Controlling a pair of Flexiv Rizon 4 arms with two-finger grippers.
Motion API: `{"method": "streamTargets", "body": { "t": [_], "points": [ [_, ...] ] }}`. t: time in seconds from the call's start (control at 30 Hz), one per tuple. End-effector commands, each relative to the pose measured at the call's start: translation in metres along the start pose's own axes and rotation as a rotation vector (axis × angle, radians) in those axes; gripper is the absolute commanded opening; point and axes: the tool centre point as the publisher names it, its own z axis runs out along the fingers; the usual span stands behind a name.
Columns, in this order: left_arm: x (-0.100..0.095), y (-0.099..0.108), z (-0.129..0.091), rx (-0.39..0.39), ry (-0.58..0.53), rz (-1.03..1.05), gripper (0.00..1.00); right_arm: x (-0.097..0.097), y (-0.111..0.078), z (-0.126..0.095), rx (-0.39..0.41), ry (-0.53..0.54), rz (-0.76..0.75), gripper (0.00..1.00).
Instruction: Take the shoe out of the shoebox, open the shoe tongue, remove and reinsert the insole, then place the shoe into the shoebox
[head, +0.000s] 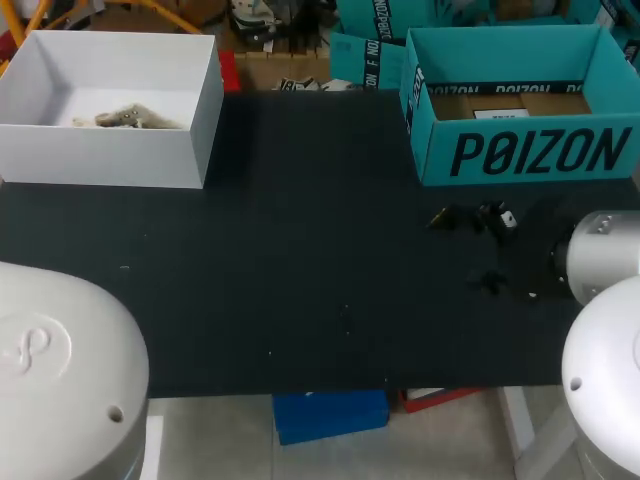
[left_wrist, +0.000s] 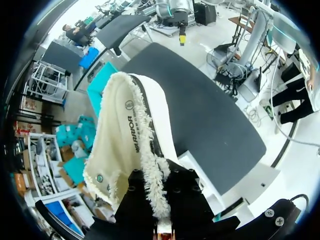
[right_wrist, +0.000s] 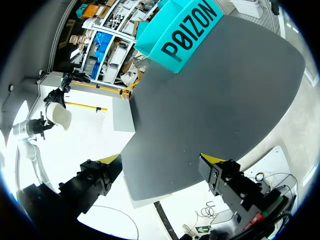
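My left gripper (left_wrist: 159, 202) is shut on the cream canvas shoe (left_wrist: 125, 135), pinching its frayed edge between the black fingers. The shoe hangs high above the black table (left_wrist: 200, 100). From the right wrist view the same shoe (right_wrist: 61, 114) shows small in the distance on my left arm (right_wrist: 27, 131). The teal shoebox (head: 520, 150) stands open at the table's far right, also seen as the teal shoebox (right_wrist: 185, 30) ahead of my right gripper (right_wrist: 161, 160). That gripper is open and holds nothing, near the table's right edge.
A white open box (head: 110, 110) stands at the far left with a beige item (head: 125, 118) lying inside. The black fingers of my right gripper hang above the table in front of the teal shoebox. My arm housings (head: 60, 370) fill the near corners.
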Motion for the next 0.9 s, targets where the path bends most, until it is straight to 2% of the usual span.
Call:
{"method": "streamTargets", "body": {
  "t": [0.03, 0.17, 0.3, 0.57, 0.73, 0.9],
  "points": [
    [0.012, 0.024, 0.011, 0.016, -0.001, -0.011, 0.0, -0.008, 0.001, -0.008, 0.086, 0.015, 0.014, 1.0],
    [0.019, 0.042, 0.018, 0.016, 0.015, -0.027, 0.0, -0.008, 0.001, -0.008, 0.086, 0.015, 0.014, 1.0],
    [0.028, 0.071, 0.025, 0.015, 0.023, -0.045, 0.0, -0.008, 0.001, -0.008, 0.086, 0.015, 0.014, 1.0],
    [0.051, 0.141, 0.04, 0.033, 0.035, -0.083, 0.0, -0.008, 0.001, -0.008, 0.086, 0.015, 0.014, 1.0],
    [0.07, 0.185, 0.06, 0.054, 0.051, -0.106, 0.0, -0.008, 0.001, -0.008, 0.086, 0.015, 0.014, 1.0],
    [0.089, 0.217, 0.079, 0.055, 0.066, -0.135, 0.0, -0.008, 0.001, -0.008, 0.086, 0.015, 0.014, 1.0]
  ]
}}
